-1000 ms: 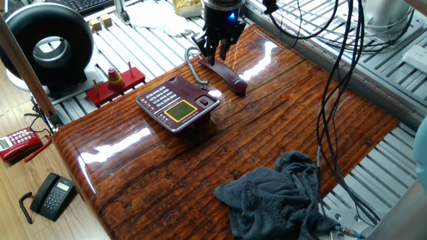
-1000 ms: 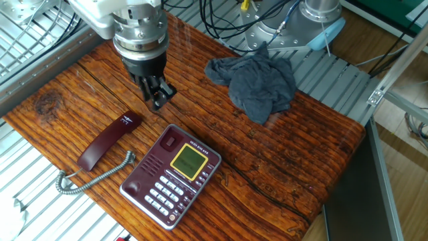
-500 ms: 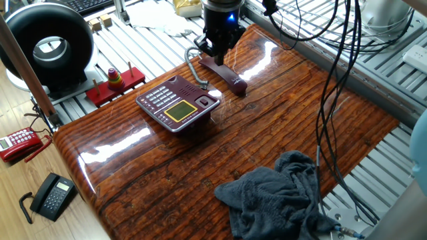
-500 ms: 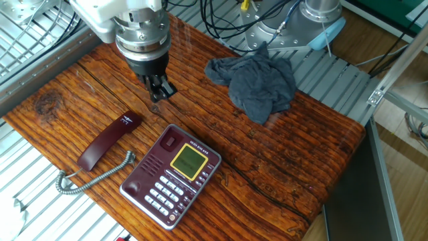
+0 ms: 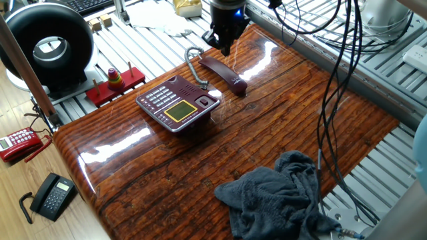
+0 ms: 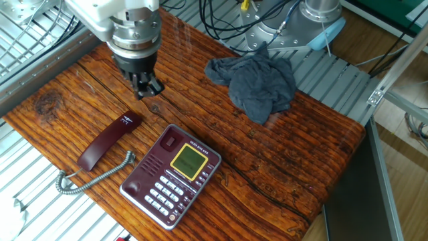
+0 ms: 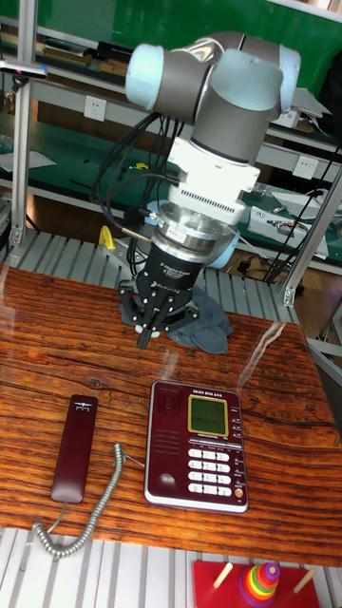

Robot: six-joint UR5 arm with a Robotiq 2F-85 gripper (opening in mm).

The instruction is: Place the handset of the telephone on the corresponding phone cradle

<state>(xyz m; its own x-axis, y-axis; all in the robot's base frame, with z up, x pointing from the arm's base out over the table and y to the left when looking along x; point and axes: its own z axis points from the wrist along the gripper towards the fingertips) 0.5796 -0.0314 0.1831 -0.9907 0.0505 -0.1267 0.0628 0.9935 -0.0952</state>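
Approach step, nothing grasped yet. Hand (image 7: 149,334) hovers above the desk (image 6: 294,154), fingers pressed nearly together and empty. Handset (image 7: 74,447) lies flat on the wood beside the telephone (image 7: 198,445), off its phone cradle (image 7: 167,432), just below and to one side of the hand. Next: probably spread fingers, descend over the handset's middle, pinch across its width.

Nothing legible here. The telephone (image 7: 197,444) carries a thin line of pale print above its yellowish screen, centre of the tall view, too small to read. The handset (image 7: 74,446) at lower left bears a small light mark near its top end, equally unreadable. Key markings blur too.
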